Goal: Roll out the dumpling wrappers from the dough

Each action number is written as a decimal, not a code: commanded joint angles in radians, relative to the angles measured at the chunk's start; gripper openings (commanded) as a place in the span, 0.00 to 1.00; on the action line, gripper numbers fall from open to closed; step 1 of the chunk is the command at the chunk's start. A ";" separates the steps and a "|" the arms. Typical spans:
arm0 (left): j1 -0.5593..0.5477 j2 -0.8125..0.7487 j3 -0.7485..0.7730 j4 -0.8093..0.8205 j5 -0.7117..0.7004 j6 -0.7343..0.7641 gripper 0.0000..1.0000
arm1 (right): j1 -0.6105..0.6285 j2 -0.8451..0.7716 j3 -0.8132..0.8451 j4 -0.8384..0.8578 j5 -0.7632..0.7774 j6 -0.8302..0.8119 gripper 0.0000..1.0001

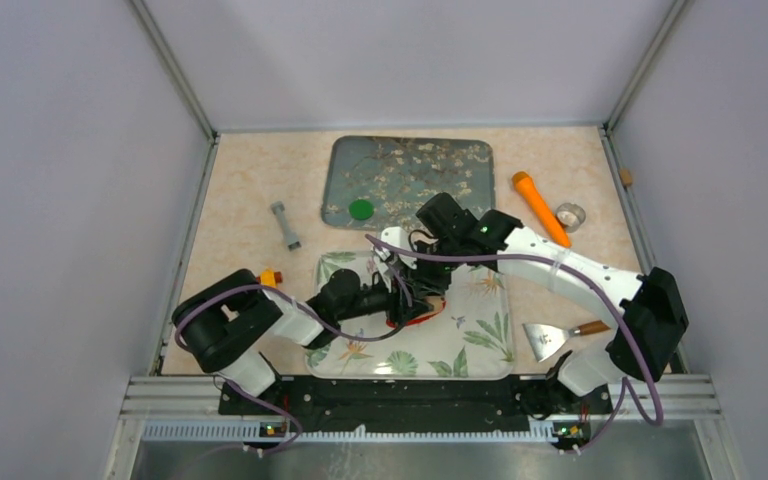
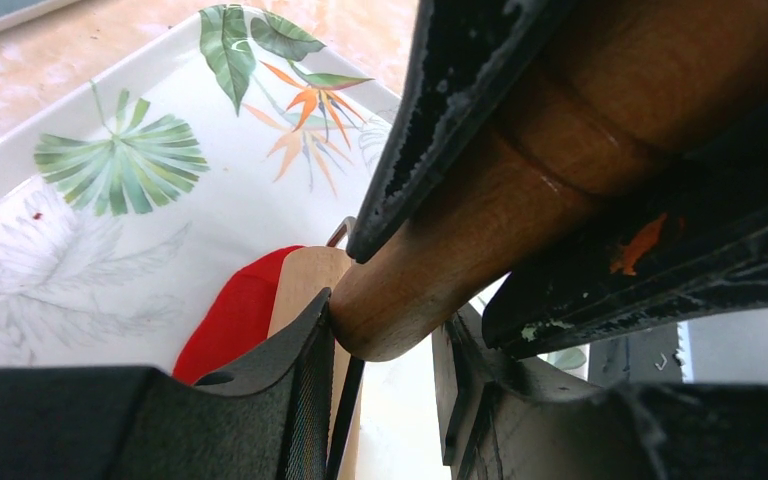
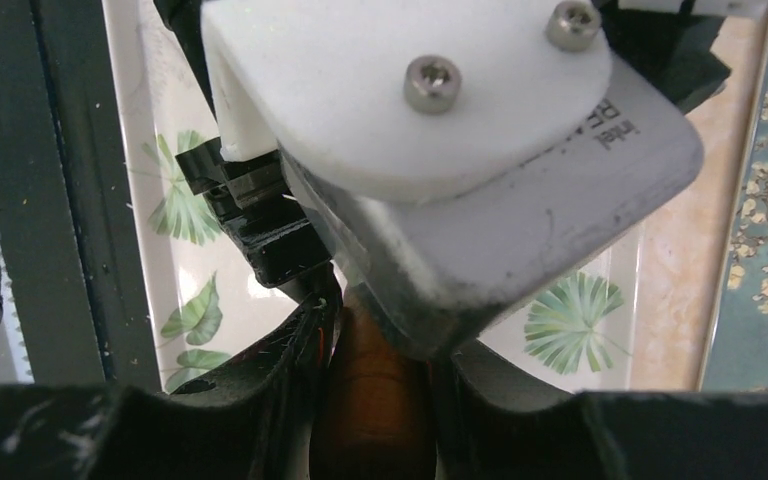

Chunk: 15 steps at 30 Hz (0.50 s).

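Note:
Both grippers meet over the leaf-print tray [image 1: 480,345]. My left gripper [image 1: 397,303] [image 2: 385,345] is shut on the rounded end of a brown wooden rolling pin [image 2: 520,200]. My right gripper [image 1: 420,272] [image 3: 380,385] is shut on the same rolling pin [image 3: 375,400], right next to the left one. Flattened red dough [image 2: 230,315] lies on the tray under the pin, with a pale wooden piece [image 2: 305,275] resting on it; only its edge [image 1: 426,318] shows from above. The green wrapper [image 1: 361,210], a small flat disc, lies on the blue blossom tray [image 1: 430,165].
An orange cylinder [image 1: 541,208] and a small metal ring cup [image 1: 570,215] lie at the back right. A metal scraper [image 1: 552,338] lies right of the leaf tray. A grey tool [image 1: 285,225] and a small orange piece [image 1: 271,277] lie to the left.

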 commanded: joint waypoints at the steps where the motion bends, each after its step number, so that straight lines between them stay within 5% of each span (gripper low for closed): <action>1: -0.062 0.066 -0.022 -0.059 0.011 -0.117 0.00 | 0.032 0.043 -0.029 -0.095 -0.196 0.052 0.00; 15: -0.126 0.076 -0.034 0.005 0.000 -0.094 0.00 | 0.032 0.054 0.020 -0.142 -0.215 0.050 0.00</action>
